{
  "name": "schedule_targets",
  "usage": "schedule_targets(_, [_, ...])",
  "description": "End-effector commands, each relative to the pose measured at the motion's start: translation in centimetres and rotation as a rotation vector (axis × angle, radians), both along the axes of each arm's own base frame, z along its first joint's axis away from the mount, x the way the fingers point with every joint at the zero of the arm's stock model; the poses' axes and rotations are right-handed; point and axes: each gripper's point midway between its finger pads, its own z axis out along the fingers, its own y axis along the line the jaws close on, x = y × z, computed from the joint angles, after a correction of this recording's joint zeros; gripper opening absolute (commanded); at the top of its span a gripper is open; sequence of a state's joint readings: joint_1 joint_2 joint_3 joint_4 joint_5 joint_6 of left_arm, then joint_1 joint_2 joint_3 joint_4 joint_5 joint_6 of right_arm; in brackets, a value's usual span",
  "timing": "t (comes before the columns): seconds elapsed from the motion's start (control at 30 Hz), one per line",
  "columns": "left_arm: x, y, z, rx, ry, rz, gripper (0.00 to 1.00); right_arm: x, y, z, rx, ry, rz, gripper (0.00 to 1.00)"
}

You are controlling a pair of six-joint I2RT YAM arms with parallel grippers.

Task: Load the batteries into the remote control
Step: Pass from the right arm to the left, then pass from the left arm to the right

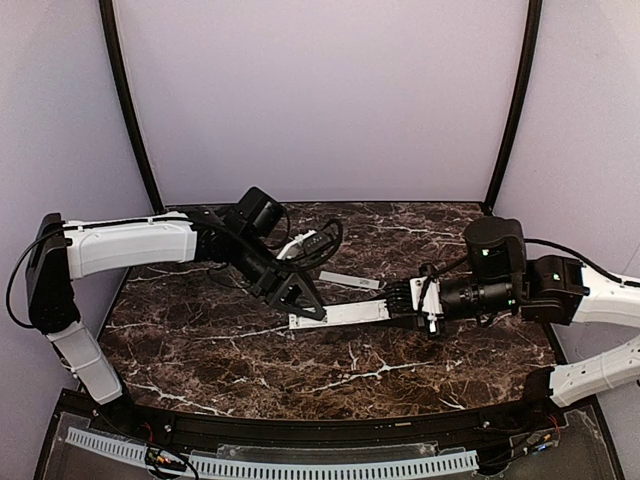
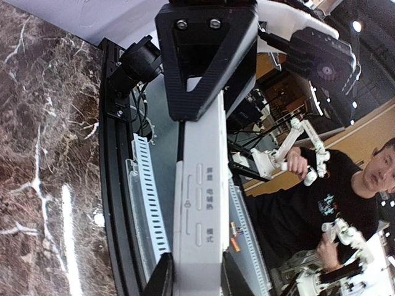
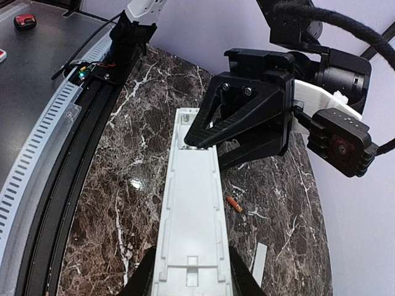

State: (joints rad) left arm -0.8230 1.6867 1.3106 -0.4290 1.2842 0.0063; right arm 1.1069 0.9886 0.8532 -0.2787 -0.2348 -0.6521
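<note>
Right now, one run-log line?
right pincer: grips white bar-shaped remote control | left pincer: around its far end | small red-orange cylindrical battery: on dark marble table

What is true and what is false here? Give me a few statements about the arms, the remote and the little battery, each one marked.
1. The right gripper holds one end of the white remote control. True.
2. The red-orange battery sits inside the remote control. False: it lies on the table beside it.
3. The left gripper is far from the remote control. False: its fingers flank the remote control's other end.
4. The table is dark marble with white veins. True.
</note>
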Motion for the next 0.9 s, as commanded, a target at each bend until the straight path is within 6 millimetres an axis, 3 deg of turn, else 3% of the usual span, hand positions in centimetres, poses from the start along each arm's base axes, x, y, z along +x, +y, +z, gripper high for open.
schedule_targets(0.0, [-0.4, 0.0, 1.1, -0.028, -0.005, -0.026, 0.1, 0.3, 0.3, 1.8, 0.044, -0.039, -0.016, 0.0])
schedule_targets(0.03, [-0.5, 0.0, 1.2, -0.031, -0.001, -0.029, 0.05, 0.4, 0.2, 1.8, 0.047, -0.041, -0.02, 0.04])
schedule_targets(0.13, [-0.5, -0.1, 1.6, -0.047, -0.008, -0.03, 0.01, 0.8, 0.0, 2.0, 0.063, -0.037, -0.053, 0.37])
schedule_targets(0.23, [0.0, 0.1, 2.2, -0.069, -0.034, -0.013, 0.0, 1.4, -0.7, 2.7, 0.1, -0.029, -0.117, 0.82])
schedule_targets(0.3, [0.8, 0.3, 2.7, -0.081, -0.041, 0.016, 0.0, 2.0, -1.4, 3.4, 0.147, -0.023, -0.173, 0.96])
schedule_targets(0.37, [1.8, 0.4, 3.3, -0.107, -0.069, 0.063, 0.0, 2.5, -2.2, 4.0, 0.203, -0.006, -0.229, 0.99])
schedule_targets(0.4, [2.3, 0.4, 4.6, -0.152, -0.105, 0.089, 0.0, 2.9, -2.7, 4.3, 0.228, 0.005, -0.256, 0.99])
schedule_targets(0.43, [3.1, 0.5, 4.2, -0.144, -0.113, 0.133, 0.0, 3.6, -3.2, 4.5, 0.251, 0.026, -0.303, 0.99])
schedule_targets(0.47, [3.7, 0.5, 5.8, -0.198, -0.149, 0.166, 0.01, 3.9, -3.4, 4.6, 0.268, 0.061, -0.327, 0.99])
schedule_targets(0.6, [7.8, 1.3, 6.8, -0.239, -0.199, 0.377, 0.0, 6.3, -3.8, 4.6, 0.303, 0.202, -0.446, 0.99])
schedule_targets(0.7, [10.5, 1.6, 6.9, -0.233, -0.252, 0.529, 0.0, 7.8, -3.4, 4.1, 0.313, 0.322, -0.481, 0.99])
schedule_targets(0.87, [12.6, 2.1, 6.5, -0.218, -0.294, 0.668, 0.0, 9.7, -2.5, 4.7, 0.391, 0.483, -0.468, 0.99])
